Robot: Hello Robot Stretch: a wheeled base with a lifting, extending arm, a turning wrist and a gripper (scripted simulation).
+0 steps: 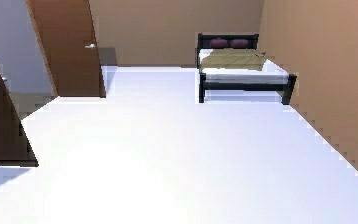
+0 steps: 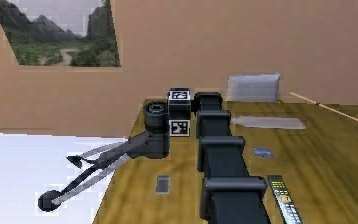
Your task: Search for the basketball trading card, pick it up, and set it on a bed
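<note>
A: Any sign of card?
B: Maybe. Small flat grey rectangle lying on wooden table, arm side view, just left of arm, below two white marker squares in pic. Too small to confirm as basketball card.
A: State of gripper?
B: Points left past table edge, thin fingers over bare white floor. Holds nothing. Finger spread: open.
A: Contact w/ rectangle?
B: Fingertips apart from it. Whether gripper's dark body hangs over it: can't tell.
A: Else on table?
B: Rt of arm: small blue thing, dark remote at bottom edge, flat grey sheet farther up. Pale grey upright slab at back by wall. Thin stick far rt.
A: Wall?
B: Tan, w/ mountain landscape picture upper left.
A: Bed?
B: Fwd view, upper rt. Dark-framed bed in room corner, tan cover, two dark red pillows at head by back wall.
A: Rest of room?
B: Brown door upper left, darker brown panel w/ knob at left edge. Wide white floor between these and bed.
</note>
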